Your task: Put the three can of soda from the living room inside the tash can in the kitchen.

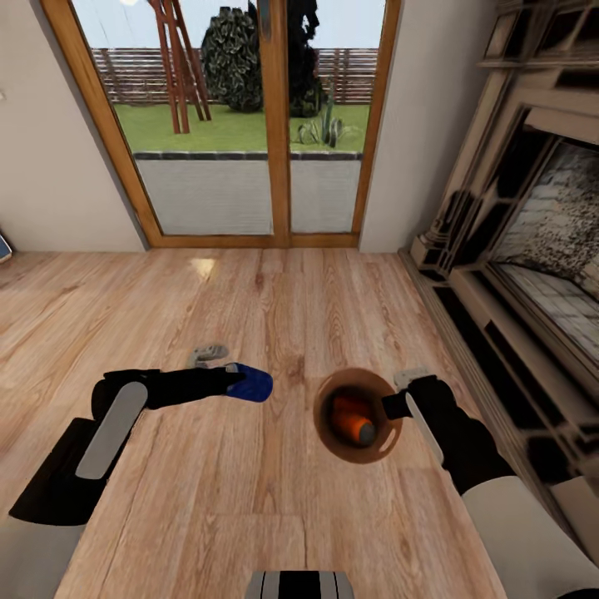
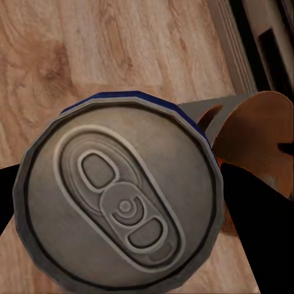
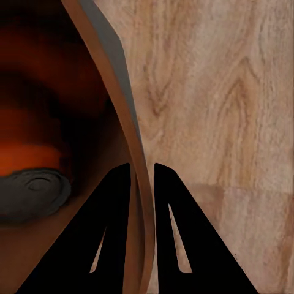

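My left fingers (image 1: 241,383) hold the blue can (image 1: 250,383) beside the bin (image 1: 333,445); right fingers (image 3: 142,177) pinch its rim, orange can (image 1: 353,420) inside. Releasing early, short of the rim, risks dropping it on the floor (image 1: 249,299).

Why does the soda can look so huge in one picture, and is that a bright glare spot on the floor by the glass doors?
In the left wrist view the blue can sits right at the lens, so its silvery top balloons. In the head view a pale patch of glare lies on the wood floor near the glass doors. In the right wrist view the bin's inside is dark and shadowed.
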Available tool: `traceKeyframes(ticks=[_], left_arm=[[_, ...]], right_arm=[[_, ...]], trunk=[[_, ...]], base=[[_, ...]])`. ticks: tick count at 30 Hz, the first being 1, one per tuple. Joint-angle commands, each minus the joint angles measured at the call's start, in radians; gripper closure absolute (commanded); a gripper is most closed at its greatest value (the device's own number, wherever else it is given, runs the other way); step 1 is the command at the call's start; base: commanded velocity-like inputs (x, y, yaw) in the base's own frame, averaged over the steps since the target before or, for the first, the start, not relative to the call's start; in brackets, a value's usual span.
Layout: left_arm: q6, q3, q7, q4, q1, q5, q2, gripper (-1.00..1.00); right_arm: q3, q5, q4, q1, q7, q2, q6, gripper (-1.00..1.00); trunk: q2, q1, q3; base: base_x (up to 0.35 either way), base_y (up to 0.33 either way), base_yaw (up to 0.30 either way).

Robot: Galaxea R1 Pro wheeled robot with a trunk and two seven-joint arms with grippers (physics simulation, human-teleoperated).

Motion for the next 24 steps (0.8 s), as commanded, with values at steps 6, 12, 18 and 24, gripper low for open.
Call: traceKeyframes(ticks=[6,12,18,24], left_arm=[[0.000,0.002,-0.088,-0.002,0.000,0.060,0.042,1.00],[0.000,-0.006,-0.238,-0.002,0.001,0.073,0.044,1.00],[0.000,-0.008,-0.346,-0.002,0.000,0.074,0.042,1.00],[0.000,-0.039,-0.379,0.000,-0.001,0.074,0.019,1.00]], right_arm=[[0.001,0.002,0.053,-0.025,0.002,0.017,0.000,1.00],[0.001,0.004,0.087,-0.033,0.001,0.050,0.000,1.00],[0.002,0.004,0.093,-0.044,0.001,0.060,0.000,1.00],[0.003,0.005,0.142,-0.075,0.000,0.085,0.000,1.00]], trunk=[[0.000,0.000,0.000],[0.000,0.000,0.000],[0.000,0.000,0.000],[0.000,0.000,0.000]], base=[[0.000,0.000,0.000],[0.000,0.000,0.000],[0.000,0.000,0.000],[0.000,0.000,0.000]])
